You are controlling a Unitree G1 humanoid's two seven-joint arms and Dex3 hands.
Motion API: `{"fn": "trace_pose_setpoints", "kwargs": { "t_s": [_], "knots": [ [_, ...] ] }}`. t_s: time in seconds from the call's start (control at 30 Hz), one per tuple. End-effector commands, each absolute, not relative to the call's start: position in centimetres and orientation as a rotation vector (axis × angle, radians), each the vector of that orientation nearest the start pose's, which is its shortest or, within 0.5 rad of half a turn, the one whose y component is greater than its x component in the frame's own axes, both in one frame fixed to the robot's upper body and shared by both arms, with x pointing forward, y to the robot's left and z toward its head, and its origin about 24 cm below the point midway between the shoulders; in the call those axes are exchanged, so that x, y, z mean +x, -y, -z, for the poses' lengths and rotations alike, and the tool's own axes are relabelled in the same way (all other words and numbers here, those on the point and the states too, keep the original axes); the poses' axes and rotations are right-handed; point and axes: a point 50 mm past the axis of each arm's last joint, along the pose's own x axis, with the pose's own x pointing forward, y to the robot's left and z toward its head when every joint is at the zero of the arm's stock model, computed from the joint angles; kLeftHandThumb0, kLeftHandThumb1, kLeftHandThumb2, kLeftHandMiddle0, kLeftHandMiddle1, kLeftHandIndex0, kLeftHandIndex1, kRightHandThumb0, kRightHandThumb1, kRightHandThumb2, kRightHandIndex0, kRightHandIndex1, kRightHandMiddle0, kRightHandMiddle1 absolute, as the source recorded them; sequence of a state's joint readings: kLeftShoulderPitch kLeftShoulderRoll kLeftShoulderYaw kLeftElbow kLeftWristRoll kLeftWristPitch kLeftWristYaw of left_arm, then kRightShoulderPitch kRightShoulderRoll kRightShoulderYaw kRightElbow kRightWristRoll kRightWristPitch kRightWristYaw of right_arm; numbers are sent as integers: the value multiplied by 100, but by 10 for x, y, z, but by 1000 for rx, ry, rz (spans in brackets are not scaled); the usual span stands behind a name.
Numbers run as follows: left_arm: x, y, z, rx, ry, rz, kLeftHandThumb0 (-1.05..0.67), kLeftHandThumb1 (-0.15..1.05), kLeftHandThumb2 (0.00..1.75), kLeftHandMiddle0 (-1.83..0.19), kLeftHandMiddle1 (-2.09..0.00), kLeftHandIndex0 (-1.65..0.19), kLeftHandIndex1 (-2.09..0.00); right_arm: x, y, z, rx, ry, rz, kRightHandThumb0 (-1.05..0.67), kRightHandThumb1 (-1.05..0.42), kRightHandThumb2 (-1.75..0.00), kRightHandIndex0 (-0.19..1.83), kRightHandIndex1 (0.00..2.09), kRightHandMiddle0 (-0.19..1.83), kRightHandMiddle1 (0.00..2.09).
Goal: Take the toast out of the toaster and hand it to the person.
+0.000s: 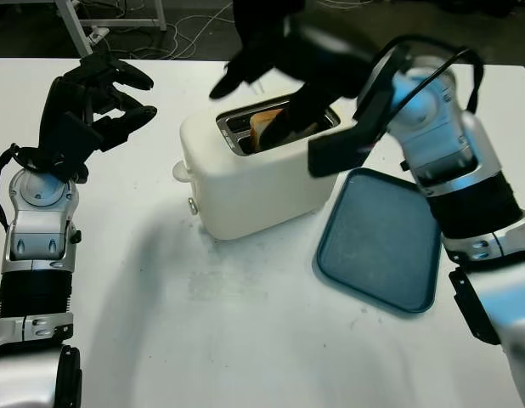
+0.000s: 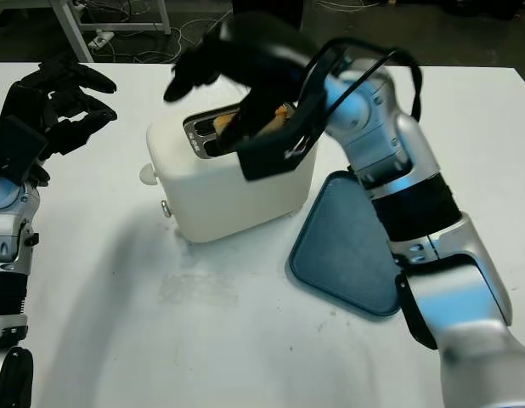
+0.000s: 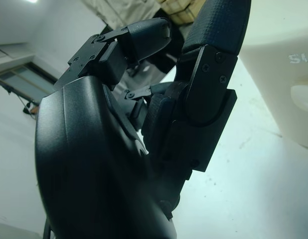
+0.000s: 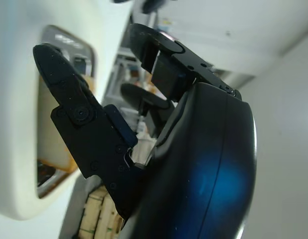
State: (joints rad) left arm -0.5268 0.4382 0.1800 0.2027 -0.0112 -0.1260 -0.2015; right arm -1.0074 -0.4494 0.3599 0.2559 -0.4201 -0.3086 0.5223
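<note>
Nearest the robot, the white table (image 1: pixel 245 340) lies bare and a little scuffed in front of the toaster (image 1: pixel 245 183), smooth enough that the toaster could slide if pushed. Just right of the toaster sits a blue tray (image 1: pixel 386 246), touching or almost touching its corner. The toaster stands upright mid-table, slots up, and there's the toast (image 1: pixel 262 127), standing in a slot with its pale top edge poking out. Right over it is the right hand (image 1: pixel 275 68), reaching down across the slots from the right side; one finger dips toward the slice, but whether it has closed on the toast I cannot tell.

The toast looks light, dry and stiff but crumbly, so a hard squeeze would likely break it. My call: pinch the exposed top edge on its flat faces and lift straight up, so it does not catch on the slot's metal rim.

Left of the toaster and well apart, the left hand (image 1: pixel 97 106) is raised off the table, fingers curled, holding nothing.

Beyond the toaster, past the table's far edge, a dark floor with cables (image 1: pixel 186 34) and a white frame leg (image 1: pixel 76 25).
</note>
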Motion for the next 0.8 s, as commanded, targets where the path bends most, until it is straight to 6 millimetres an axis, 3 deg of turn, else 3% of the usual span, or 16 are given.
{"fn": "trace_pose_setpoints", "kwargs": {
  "t_s": [0.0, 0.3, 0.77],
  "knots": [
    [327, -237, -190, 401, 447, 31, -105, 92, 9, -60, -123, -52, -117, 340, 68, -254, -1301, 727, -760, -62, -54, -1, 51, 79, 84, 9],
    [326, -236, -189, 405, 440, 28, -105, 92, 9, -60, -123, -52, -117, 351, 77, -244, -1358, 703, -683, -44, -55, 0, 51, 76, 83, 8],
    [325, -236, -188, 403, 434, 26, -105, 92, 8, -61, -122, -53, -118, 358, 91, -251, -1374, 693, -614, -40, -64, -1, 54, 72, 82, 6]
  ]
}}
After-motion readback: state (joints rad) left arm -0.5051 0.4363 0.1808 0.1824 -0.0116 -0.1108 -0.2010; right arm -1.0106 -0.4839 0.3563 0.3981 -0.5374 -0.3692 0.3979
